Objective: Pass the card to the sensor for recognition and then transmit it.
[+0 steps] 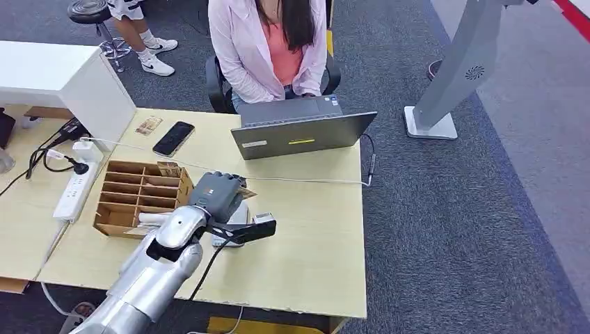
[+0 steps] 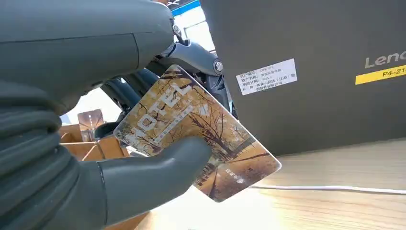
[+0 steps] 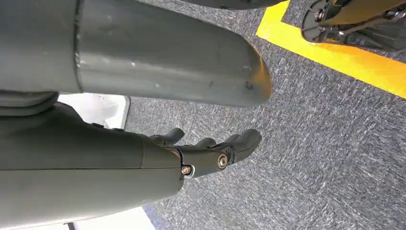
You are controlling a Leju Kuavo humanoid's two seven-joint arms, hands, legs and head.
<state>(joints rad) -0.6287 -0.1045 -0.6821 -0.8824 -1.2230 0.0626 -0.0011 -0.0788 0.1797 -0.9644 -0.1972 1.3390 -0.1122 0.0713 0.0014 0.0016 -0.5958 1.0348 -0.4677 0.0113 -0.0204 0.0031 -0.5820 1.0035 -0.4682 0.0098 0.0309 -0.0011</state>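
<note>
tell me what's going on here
The robot's left hand holds a hotel card, pinched under its thumb, above the table next to a cardboard organizer. A white sensor sits just under the hand. A person sits across the table behind a laptop. The right hand hangs over the carpet, holding nothing.

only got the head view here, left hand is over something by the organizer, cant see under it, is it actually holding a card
Observer: Yes. In the left wrist view the left hand pinches a card printed with autumn trees, thumb on its face.
Operator: what does the card face
Observer: The back of the laptop, which has a white sticker.
Operator: and the right hand
Observer: The right hand hangs over grey carpet, fingers loosely extended, holding nothing.
</note>
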